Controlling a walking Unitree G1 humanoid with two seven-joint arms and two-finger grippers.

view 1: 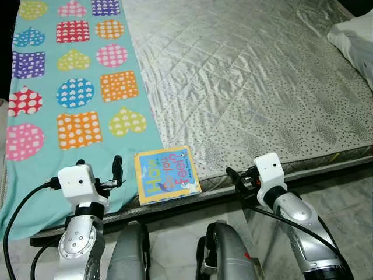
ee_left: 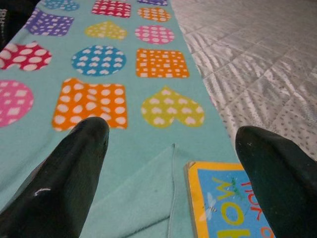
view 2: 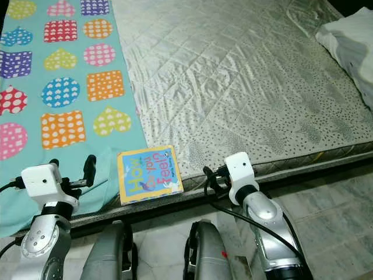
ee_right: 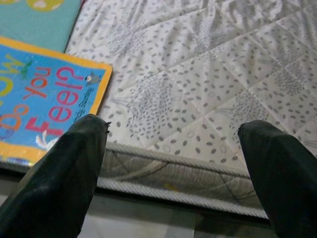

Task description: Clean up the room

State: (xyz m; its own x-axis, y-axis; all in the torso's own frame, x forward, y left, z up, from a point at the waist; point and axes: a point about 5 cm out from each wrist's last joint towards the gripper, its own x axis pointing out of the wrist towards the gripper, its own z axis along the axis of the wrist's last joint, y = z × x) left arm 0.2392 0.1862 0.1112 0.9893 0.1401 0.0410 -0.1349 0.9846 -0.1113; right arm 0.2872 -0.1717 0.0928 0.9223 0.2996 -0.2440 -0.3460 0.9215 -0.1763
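Both silver arms reach forward over the marble floor [view 1: 349, 204] toward the bed's near edge. Between them a picture book [view 1: 166, 174] lies flat on the mattress [view 1: 256, 87], at its very edge, one side touching the turquoise blanket [view 1: 76, 87] with coloured hearts and squares. The left pincer [ee_left: 171, 148] hovers over the blanket's folded corner just beside the book, fingers spread. The right pincer [ee_right: 173, 148] hovers at the mattress edge on the book's other side, fingers spread, touching nothing. A white pillow [view 1: 355, 38] sits at the far right.
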